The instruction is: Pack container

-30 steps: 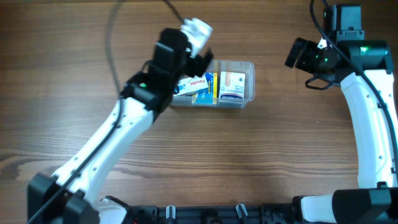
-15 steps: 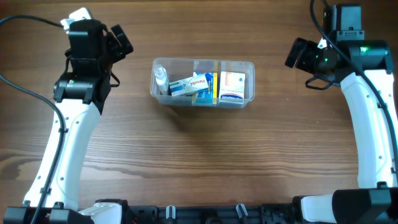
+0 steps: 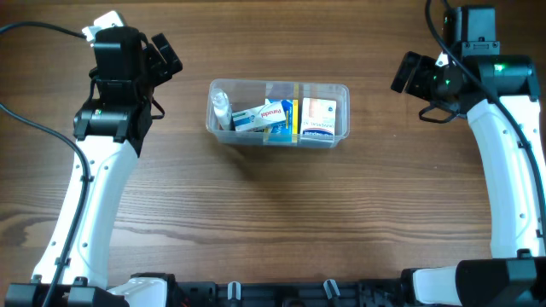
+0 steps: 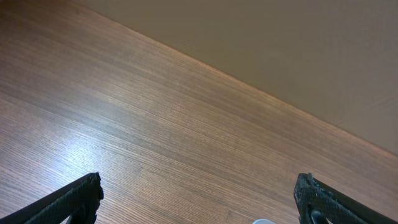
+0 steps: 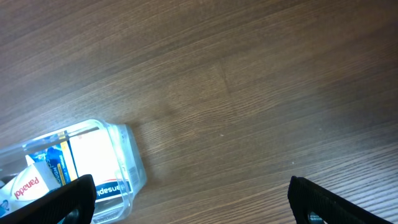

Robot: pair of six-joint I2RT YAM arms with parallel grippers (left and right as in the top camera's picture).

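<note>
Clear plastic forms the rectangular tub with rounded corners and a rim, the container (image 3: 345, 111), which stands near the middle of the brown wood-grain counter (image 3: 281, 222), a little toward its far edge. Inside are 4 things. A small clear bottle with a white cap (image 3: 221, 106) is at the left end, and a white-and-blue carton lettered "Panadol" (image 3: 260, 117) lies tilted beside it. A yellow-and-blue carton (image 3: 287, 119) stands in the middle, and a white carton with a blue band (image 3: 322, 115) fills the right end. No loose item shows on the wood around the tub.

The white left arm (image 3: 94, 196) holds its jaws well apart from the tub, off its left end. In the left wrist view both tips are spread wide over bare wood, so the left jaws are released and carry nothing. The white right arm (image 3: 503, 162) hangs off the right end with the right jaws likewise spread and empty. The tub's corner (image 5: 127, 171) shows low and to the left in its wrist view.

The packing looks finished or nearly so, and the step in hand seems to be standing clear. To do that well, both arms should keep wide of the walls, because a light tub would probably slide on smooth wood. The tilted carton is worth checking against the rim. If it rides high, 1 arm could steady a wall while the other presses it flat from above.
</note>
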